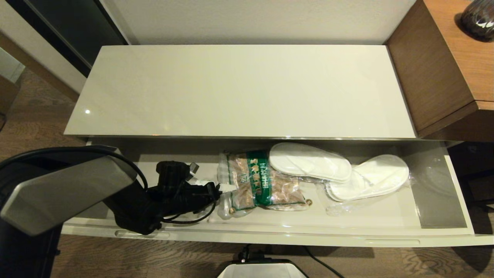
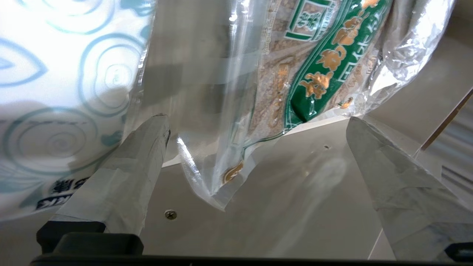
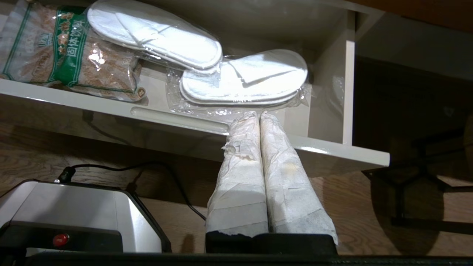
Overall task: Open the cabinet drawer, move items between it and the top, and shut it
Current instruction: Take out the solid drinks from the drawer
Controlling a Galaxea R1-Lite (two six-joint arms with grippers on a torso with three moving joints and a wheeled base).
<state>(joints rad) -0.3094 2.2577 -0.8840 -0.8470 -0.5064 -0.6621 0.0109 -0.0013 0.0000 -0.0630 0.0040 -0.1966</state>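
Beige drawer (image 1: 389, 221) stood pulled out beneath the top (image 1: 239, 88). Left gripper (image 2: 255, 147) hung spread wide inside — tissue pack (image 2: 55, 92) beside 1 finger, snack bag (image 1: 258, 179) ahead, slippers (image 1: 339, 172) rightward. Right gripper (image 3: 259, 122) clenched outside the drawer's front edge.

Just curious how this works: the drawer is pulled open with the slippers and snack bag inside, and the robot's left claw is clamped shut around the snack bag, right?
Not quite: the left gripper is open, holding nothing; the left wrist view shows its fingers spread beside the snack bag. The drawer is open, slippers inside.
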